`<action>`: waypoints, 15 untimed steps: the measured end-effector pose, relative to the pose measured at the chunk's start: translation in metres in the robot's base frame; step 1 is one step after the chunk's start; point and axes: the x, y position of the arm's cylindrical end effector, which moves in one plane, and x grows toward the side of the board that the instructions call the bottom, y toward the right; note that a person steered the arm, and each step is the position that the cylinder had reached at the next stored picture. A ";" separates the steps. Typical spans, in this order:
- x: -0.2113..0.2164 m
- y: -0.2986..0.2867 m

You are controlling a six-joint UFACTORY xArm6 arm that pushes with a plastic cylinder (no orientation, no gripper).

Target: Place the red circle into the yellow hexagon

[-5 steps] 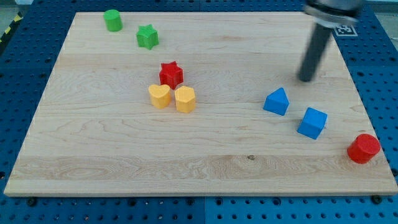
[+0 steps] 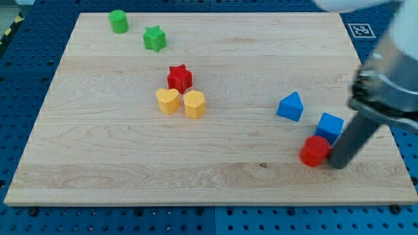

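Observation:
The red circle (image 2: pixel 315 151) lies on the wooden board (image 2: pixel 117 150) at the view's lower right, touching the lower left of a blue cube (image 2: pixel 330 126). My tip (image 2: pixel 339 164) stands just right of the red circle, against its right side. The yellow hexagon (image 2: pixel 194 104) sits near the board's middle, far to the left of the red circle, beside a yellow heart (image 2: pixel 167 100) and under a red star (image 2: pixel 179 78).
A blue triangular block (image 2: pixel 290 106) lies up and left of the blue cube. A green cylinder (image 2: pixel 118 21) and a green star (image 2: pixel 155 38) sit at the view's top left. The board's right edge is close to my tip.
My rod has swung from the upper right down to the lower right. The red circle has slid left from near the right edge to beside the blue cube.

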 end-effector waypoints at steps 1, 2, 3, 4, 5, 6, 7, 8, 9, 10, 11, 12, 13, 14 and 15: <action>-0.002 -0.015; -0.002 -0.003; -0.030 -0.032; -0.059 -0.062; -0.036 -0.037; 0.008 -0.022; 0.005 -0.076; -0.050 -0.111; -0.087 -0.120; -0.090 -0.119; -0.090 -0.110; -0.090 -0.098; -0.100 -0.098; -0.136 -0.109; -0.154 -0.109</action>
